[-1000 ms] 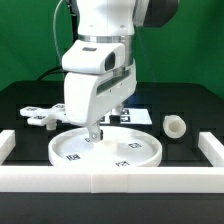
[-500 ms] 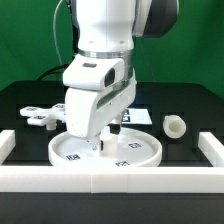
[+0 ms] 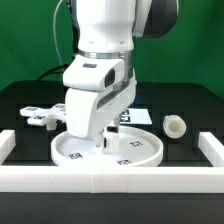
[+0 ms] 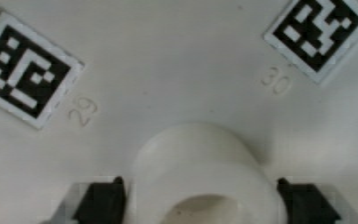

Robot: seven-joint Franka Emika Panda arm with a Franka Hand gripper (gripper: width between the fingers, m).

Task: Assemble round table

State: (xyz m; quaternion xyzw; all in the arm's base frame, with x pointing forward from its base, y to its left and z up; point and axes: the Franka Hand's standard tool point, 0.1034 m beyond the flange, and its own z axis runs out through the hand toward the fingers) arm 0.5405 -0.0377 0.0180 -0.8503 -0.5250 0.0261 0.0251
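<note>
1. Nearest the exterior camera, a long white border bar [image 3: 110, 180] runs across the front of the black table [image 3: 190, 105]. Shorter white bars turn back from each of its ends.
2. Just behind the bar lies the round table's top, a large rimmed white disc [image 3: 150, 152]. It lies flat on the table, with small black-and-white tags on its inner face.
3. The white robot arm [image 3: 100, 60] reaches straight down into the disc, and the gripper [image 3: 100, 143] sits low over the disc's middle.
4. In the wrist view the disc [image 4: 176, 70] fills the picture. Two square tags [image 4: 25, 65] [image 4: 322, 30] lie on its surface, and a smooth raised white hub [image 4: 194, 160] stands in its centre.
5. The gripper [image 4: 197, 205] is partly closed. One dark finger [image 4: 101, 200] stands on each side of the hub, with no gap between finger and hub on either side. It holds the hub.
6. Farther back, on the exterior view's left, the cross-shaped foot [image 3: 38, 115] lies on the table, apart from the disc.
7. On the exterior view's right, the short cylindrical leg [image 3: 175, 125] lies on its side, near the disc's rim but not touching it.
8. Behind the arm, the marker board [image 3: 135, 115] lies flat and is partly hidden.
9. A green backdrop [image 3: 30, 40] closes the scene.
</note>
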